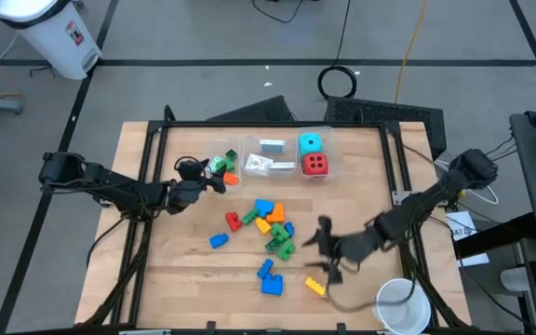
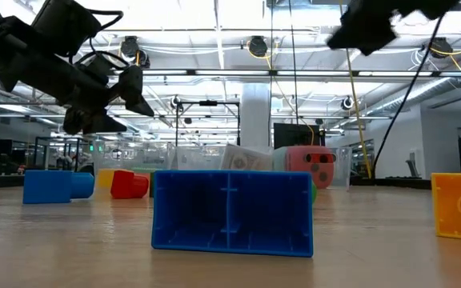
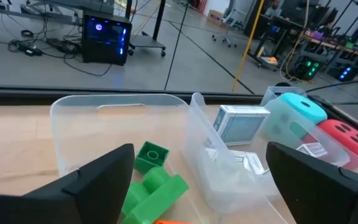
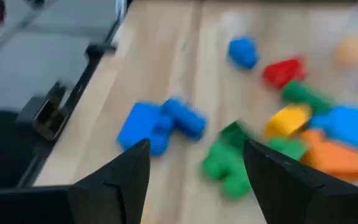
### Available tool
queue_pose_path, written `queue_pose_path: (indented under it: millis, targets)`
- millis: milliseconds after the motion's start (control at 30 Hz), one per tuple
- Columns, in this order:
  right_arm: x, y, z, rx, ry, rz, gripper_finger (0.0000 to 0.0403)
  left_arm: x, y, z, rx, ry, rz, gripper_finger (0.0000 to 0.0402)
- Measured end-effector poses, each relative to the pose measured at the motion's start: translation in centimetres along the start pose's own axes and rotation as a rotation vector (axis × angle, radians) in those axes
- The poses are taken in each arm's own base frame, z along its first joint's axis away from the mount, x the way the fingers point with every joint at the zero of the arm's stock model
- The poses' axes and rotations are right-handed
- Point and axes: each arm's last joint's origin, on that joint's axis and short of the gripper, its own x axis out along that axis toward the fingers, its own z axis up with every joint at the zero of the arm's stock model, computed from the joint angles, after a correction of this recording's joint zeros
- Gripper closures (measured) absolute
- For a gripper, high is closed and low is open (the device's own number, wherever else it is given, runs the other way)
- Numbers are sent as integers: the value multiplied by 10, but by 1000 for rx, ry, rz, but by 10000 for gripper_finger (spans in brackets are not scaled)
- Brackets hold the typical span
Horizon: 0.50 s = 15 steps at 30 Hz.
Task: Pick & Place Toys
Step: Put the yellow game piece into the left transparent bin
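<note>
Loose bricks lie mid-table: red (image 1: 234, 221), blue (image 1: 264, 207), orange (image 1: 275, 216), green (image 1: 280, 244), blue (image 1: 269, 277), yellow-orange (image 1: 315, 287). Green bricks (image 3: 154, 180) lie in the left clear bin (image 3: 104, 109). White cards (image 3: 241, 124) lie in the middle bin; a cyan die (image 1: 310, 143) and a red die (image 1: 314, 165) sit in the right one. My left gripper (image 1: 214, 179) stands open just over the left bin, holding nothing. My right gripper (image 1: 319, 247) hovers open above the table, right of the brick pile, near the green brick (image 4: 229, 162).
A white round cup (image 1: 401, 305) stands at the table's near right corner, close to my right arm. A black frame rail (image 1: 147, 177) runs round the table. Bare wood (image 1: 184, 270) lies at the near left.
</note>
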Motion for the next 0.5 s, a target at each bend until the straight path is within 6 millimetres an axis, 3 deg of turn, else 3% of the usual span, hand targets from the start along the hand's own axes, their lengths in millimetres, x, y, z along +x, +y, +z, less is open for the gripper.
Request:
queue_pose_path:
  millis: [233, 500]
  targets:
    - [28, 50, -15, 70, 344, -30, 175, 2, -1, 4, 10, -25, -4, 30]
    - [51, 68, -43, 204, 565, 1, 175, 2, -3, 2, -24, 28, -72, 28]
